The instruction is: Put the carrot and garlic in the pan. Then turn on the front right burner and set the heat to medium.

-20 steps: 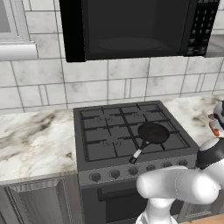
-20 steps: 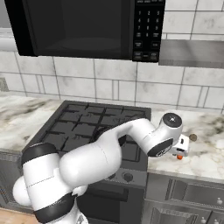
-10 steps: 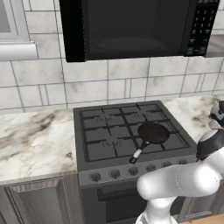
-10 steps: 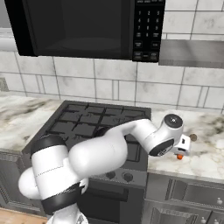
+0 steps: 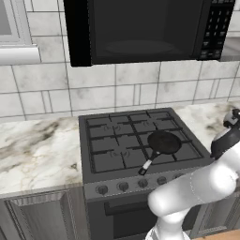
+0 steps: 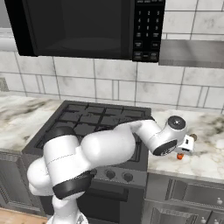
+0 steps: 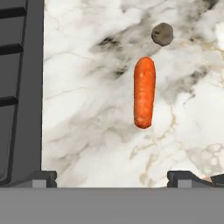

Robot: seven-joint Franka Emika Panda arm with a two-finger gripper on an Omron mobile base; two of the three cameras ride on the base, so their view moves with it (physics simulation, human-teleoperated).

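End effector (image 7: 111,177) hangs over the marble surface (image 7: 87,109) with its tips spread wide and nothing between them, probably lining up a grab. The carrot (image 7: 144,92) lies flat just ahead of it, a brownish round lump (image 7: 162,33) past that, stove edge (image 7: 19,87) off to one side.

Carrot (image 6: 179,156) mostly hidden behind the arm's wrist in the right base view, just an orange end peeking out below it. Small round thing (image 6: 193,137) beside it on the tabletop (image 6: 205,157) half covered by the hand, too small to identify there; in the hand view a dull brownish blob (image 7: 162,34), too blurred to say whether garlic. Claw (image 7: 111,177) cropped in the hand view, only the two dark tips showing. Pan (image 5: 163,141) cut from the right base view by the arm's bulk. Stove knobs (image 5: 123,186) too small to read.
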